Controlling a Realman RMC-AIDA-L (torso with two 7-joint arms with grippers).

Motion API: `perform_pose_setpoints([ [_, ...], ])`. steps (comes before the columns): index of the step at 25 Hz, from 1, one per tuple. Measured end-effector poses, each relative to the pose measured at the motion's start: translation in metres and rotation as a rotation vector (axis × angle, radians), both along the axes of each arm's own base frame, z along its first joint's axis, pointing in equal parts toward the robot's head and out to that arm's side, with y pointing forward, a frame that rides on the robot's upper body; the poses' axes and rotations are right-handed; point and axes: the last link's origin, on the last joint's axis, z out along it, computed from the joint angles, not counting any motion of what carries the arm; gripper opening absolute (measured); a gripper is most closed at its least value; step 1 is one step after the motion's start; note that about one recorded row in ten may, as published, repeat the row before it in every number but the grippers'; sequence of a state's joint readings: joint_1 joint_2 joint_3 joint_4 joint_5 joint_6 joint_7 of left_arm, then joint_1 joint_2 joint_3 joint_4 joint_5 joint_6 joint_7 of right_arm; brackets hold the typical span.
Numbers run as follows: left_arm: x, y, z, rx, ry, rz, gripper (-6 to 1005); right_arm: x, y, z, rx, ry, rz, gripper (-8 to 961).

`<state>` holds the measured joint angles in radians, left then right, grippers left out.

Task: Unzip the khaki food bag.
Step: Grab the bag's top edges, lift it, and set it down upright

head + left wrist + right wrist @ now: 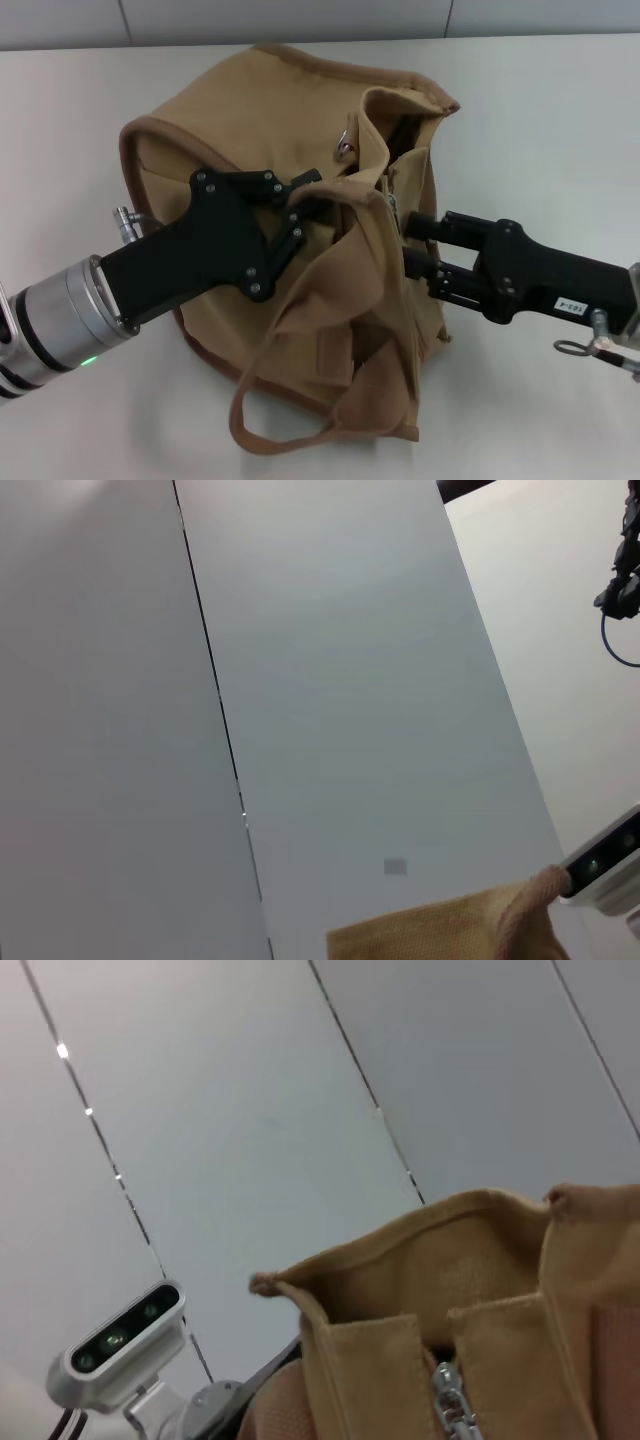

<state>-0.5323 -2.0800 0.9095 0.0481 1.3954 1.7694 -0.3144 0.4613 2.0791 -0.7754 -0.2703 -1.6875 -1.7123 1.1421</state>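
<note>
The khaki food bag [230, 150] sits slumped in the middle of the white table [60, 120], with one webbing handle [270, 425] trailing toward me. My left gripper [312, 198] reaches in from the lower left and is shut on the fabric edge beside the bag's top opening. My right gripper [408, 245] comes from the right and presses into the bag's folded side, its open fingertips in view. The metal zipper pull [448, 1400] hangs close to the right wrist camera between two tan flaps of the bag [400, 1260]. A dark gap [408, 130] shows at the bag's far end.
A metal snap [345, 147] glints on the bag near the opening. A corner of tan fabric [430, 935] shows in the left wrist view against grey wall panels. The robot's left wrist camera [120, 1345] appears beyond the bag.
</note>
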Motion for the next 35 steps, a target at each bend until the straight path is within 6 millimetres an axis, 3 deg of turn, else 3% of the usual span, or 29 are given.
perform_pose_setpoints([
  [2, 0.000, -0.001, 0.000, -0.003, -0.003, 0.000, 82, -0.001, 0.002, -0.001, -0.011, 0.001, -0.010, 440],
  [8, 0.000, -0.002, -0.001, -0.007, -0.005, 0.000, 82, -0.013, 0.011, -0.007, -0.107, -0.003, -0.018, 574],
  [14, 0.001, -0.002, -0.001, -0.001, -0.003, -0.007, 82, -0.023, 0.011, -0.012, -0.209, -0.013, 0.007, 572],
  [35, 0.001, -0.001, -0.002, 0.007, 0.008, -0.010, 82, -0.036, 0.004, -0.002, -0.298, 0.011, 0.125, 551],
])
